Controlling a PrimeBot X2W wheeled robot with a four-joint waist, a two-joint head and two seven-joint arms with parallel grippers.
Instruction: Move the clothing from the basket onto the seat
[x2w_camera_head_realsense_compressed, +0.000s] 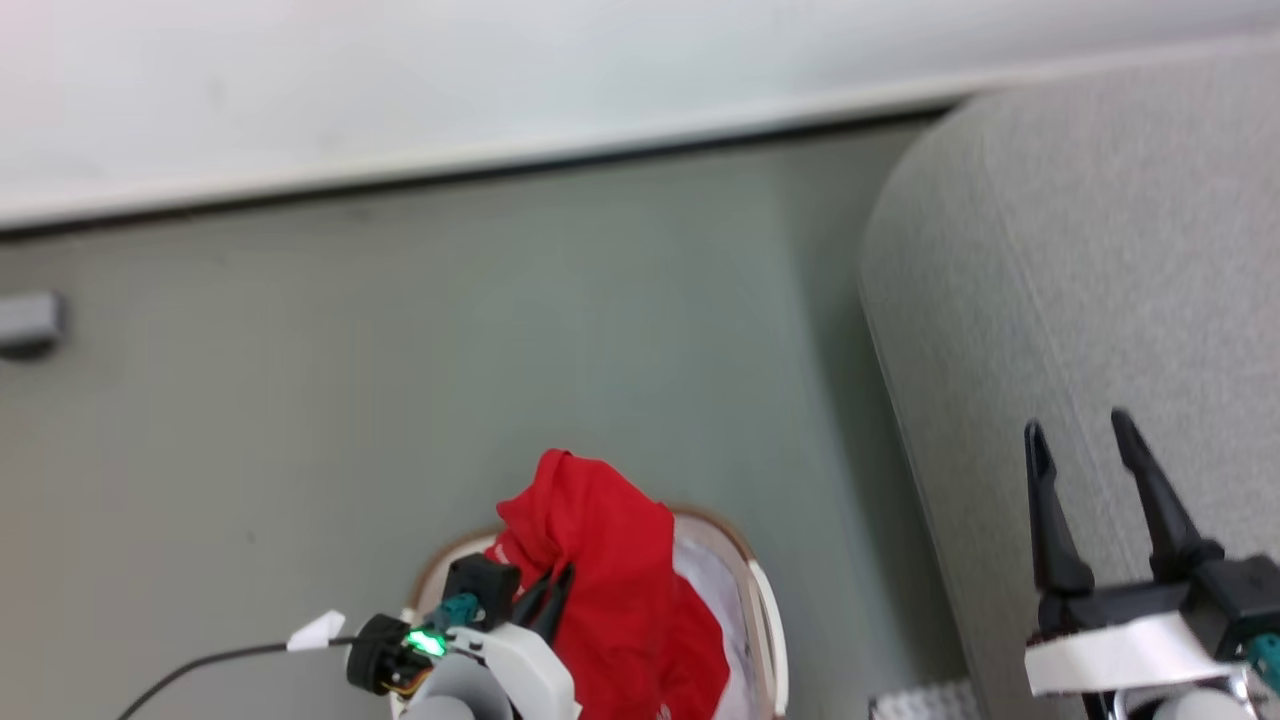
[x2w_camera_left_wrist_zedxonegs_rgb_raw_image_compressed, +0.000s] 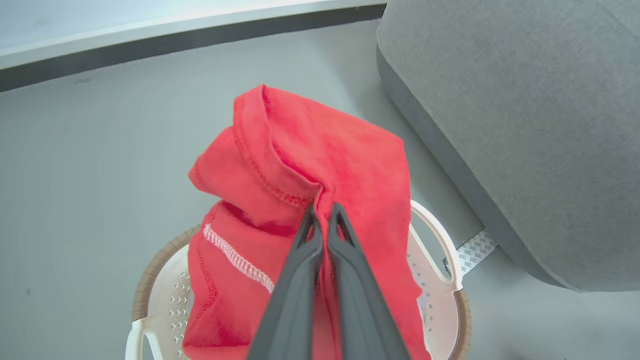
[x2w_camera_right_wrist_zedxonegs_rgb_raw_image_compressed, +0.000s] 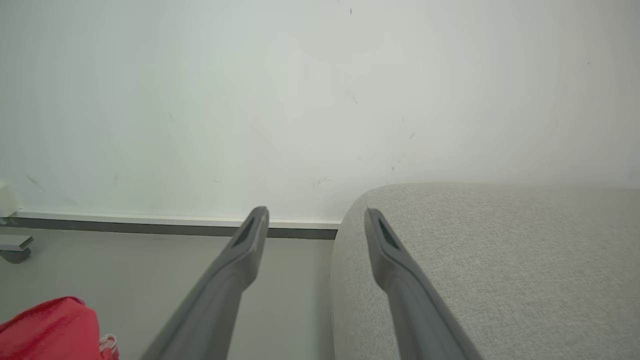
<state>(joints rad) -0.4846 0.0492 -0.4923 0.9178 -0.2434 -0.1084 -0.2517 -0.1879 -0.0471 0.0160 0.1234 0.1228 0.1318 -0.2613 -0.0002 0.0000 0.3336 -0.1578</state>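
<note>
The left hand (x2w_camera_left_wrist_zedxonegs_rgb_raw_image_compressed: 324, 210) is clenched on a fold of the red clothing (x2w_camera_left_wrist_zedxonegs_rgb_raw_image_compressed: 330, 150) beside a stitched hem. The fabric bunches above the fingertips and hangs down into the basket (x2w_camera_left_wrist_zedxonegs_rgb_raw_image_compressed: 160, 270) directly beneath. The seat (x2w_camera_left_wrist_zedxonegs_rgb_raw_image_compressed: 525, 115) lies to the robot's right, just beside the basket. The right hand (x2w_camera_head_realsense_compressed: 1078, 428) hovers released over the seat's edge, holding nothing. The carry likely runs rightward, and trailing cloth could catch on the basket's rim or handle.
</note>
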